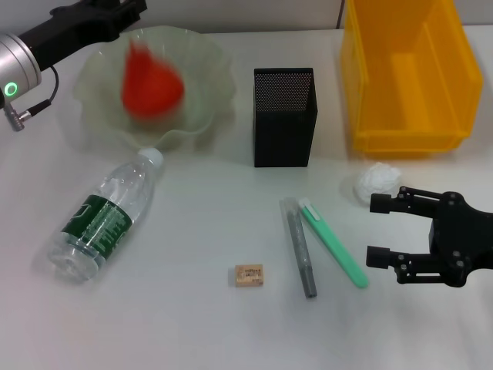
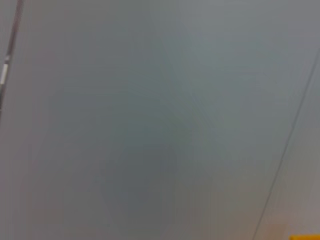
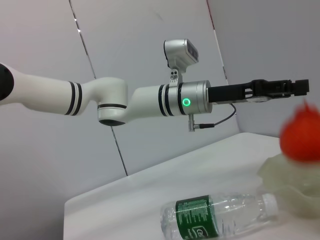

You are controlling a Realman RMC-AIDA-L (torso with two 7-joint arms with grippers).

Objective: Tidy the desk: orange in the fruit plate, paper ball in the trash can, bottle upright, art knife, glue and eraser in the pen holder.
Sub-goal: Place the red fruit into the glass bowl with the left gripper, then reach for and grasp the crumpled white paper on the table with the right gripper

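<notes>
The orange (image 1: 152,79) is a blurred red-orange shape falling into the pale green fruit plate (image 1: 212,73); it also shows in the right wrist view (image 3: 301,136). My left gripper (image 1: 115,11) is open above the plate's far left rim, apart from the orange. The bottle (image 1: 104,220) lies on its side. The eraser (image 1: 249,275), grey glue (image 1: 300,247) and green art knife (image 1: 333,243) lie in front of the black mesh pen holder (image 1: 283,116). The paper ball (image 1: 376,181) sits before the yellow trash can (image 1: 408,77). My right gripper (image 1: 376,230) is open and empty beside the knife.
The bottle (image 3: 215,217) and the plate (image 3: 287,185) show in the right wrist view, with my left arm (image 3: 150,100) above them. The left wrist view shows only a grey wall.
</notes>
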